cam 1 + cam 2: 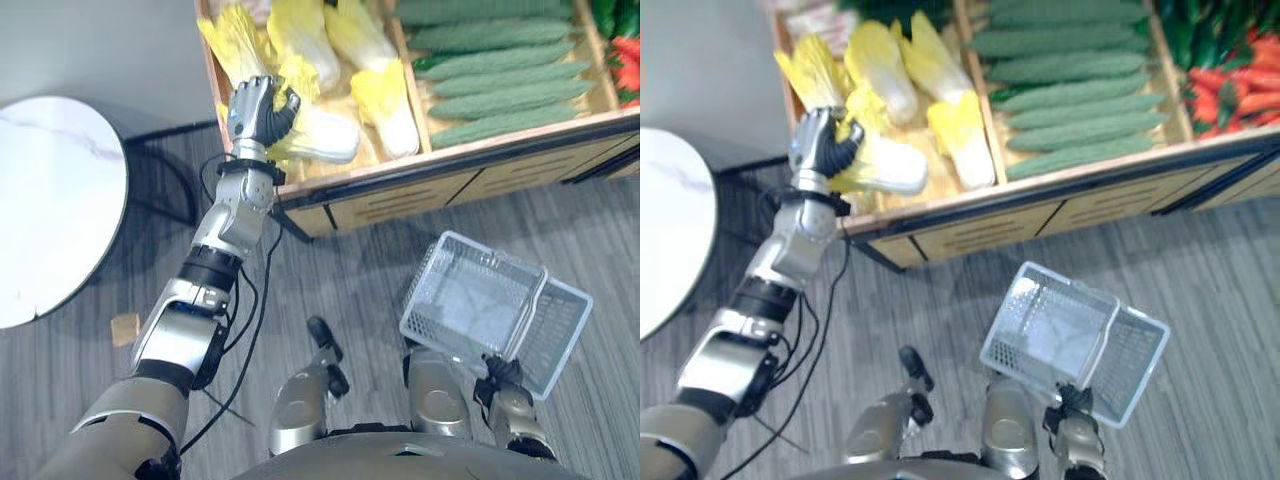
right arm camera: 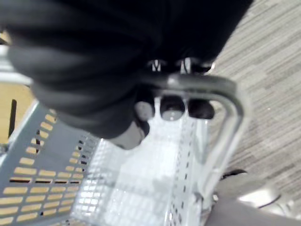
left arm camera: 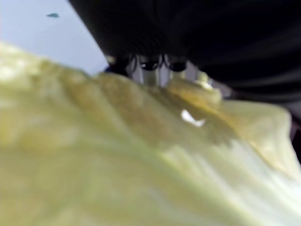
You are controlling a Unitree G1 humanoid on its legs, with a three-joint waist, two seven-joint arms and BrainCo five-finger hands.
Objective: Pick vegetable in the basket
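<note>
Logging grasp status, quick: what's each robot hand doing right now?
Left robot hand: closed on a napa cabbage.
Right robot hand: closed round the basket handle.

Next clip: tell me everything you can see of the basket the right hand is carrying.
The basket is pale grey and rectangular, plastic by its look, its walls pierced with rows of small slots. Nothing shows inside it. It hangs tilted above the grey striped floor, on the robot's right, in front of the wooden vegetable stand and apart from it. Its grey bar handle is gripped by the right hand, fingers curled round it; nothing else touches the basket.
</note>
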